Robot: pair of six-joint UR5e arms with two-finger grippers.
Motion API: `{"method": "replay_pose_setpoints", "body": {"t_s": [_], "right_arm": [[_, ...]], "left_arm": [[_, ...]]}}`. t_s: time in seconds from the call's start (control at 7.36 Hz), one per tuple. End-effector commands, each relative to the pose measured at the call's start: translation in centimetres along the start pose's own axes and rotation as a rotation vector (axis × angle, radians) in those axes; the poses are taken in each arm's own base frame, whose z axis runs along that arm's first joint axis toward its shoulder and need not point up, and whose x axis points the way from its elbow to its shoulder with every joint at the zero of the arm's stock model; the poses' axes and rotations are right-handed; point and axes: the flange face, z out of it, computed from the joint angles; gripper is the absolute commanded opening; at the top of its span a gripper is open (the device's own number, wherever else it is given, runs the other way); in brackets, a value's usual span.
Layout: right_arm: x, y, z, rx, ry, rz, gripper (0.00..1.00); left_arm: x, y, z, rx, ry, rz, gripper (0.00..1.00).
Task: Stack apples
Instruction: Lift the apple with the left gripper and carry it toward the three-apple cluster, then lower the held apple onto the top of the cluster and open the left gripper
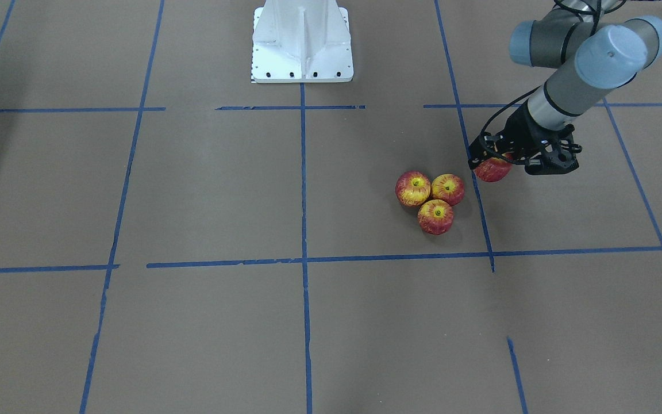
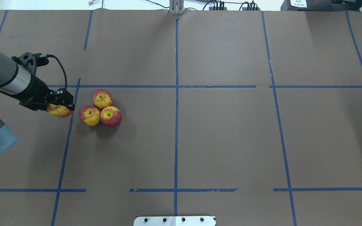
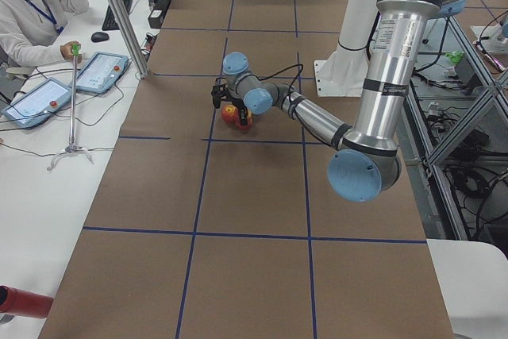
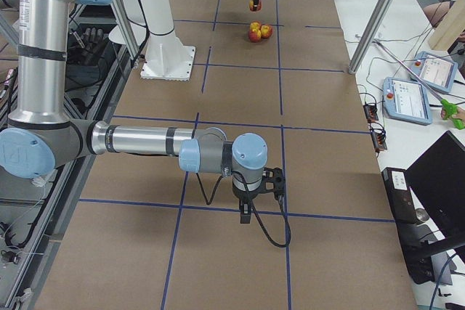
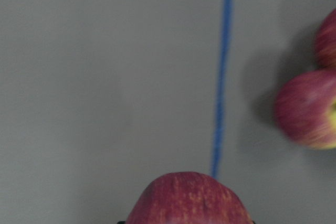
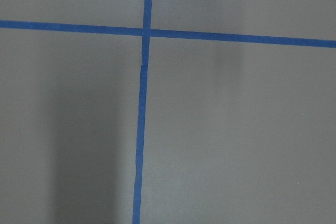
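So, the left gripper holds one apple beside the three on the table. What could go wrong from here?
1. The three apples are round and only lean against each other, so the fourth apple may roll off the hollow between them when the left gripper lets go.
2. If it comes down off-centre, it could push the three apart, since nothing around them holds them in place.
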Motion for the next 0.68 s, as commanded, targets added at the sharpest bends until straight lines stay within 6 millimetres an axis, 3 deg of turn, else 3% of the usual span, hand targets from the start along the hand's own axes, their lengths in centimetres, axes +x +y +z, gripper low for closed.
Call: {"method": "replay_pose_setpoints", "body": {"t_s": [0.0,0.27,0.54], "right_arm": [[0.0,0.0,0.0,0.000,0.000,0.000,1.00],[0.0,0.0,0.0,0.000,0.000,0.000,1.00],[0.0,0.0,0.0,0.000,0.000,0.000,1.00]], "left_arm": [[2.9,-1.6,0.7,-0.002,0.002,-0.034,0.00],[5.9,-1.5,3.7,-0.032,-0.011,-0.066,0.00],[6.7,-1.5,4.3,0.009,-0.031,-0.060,0.00]]}}
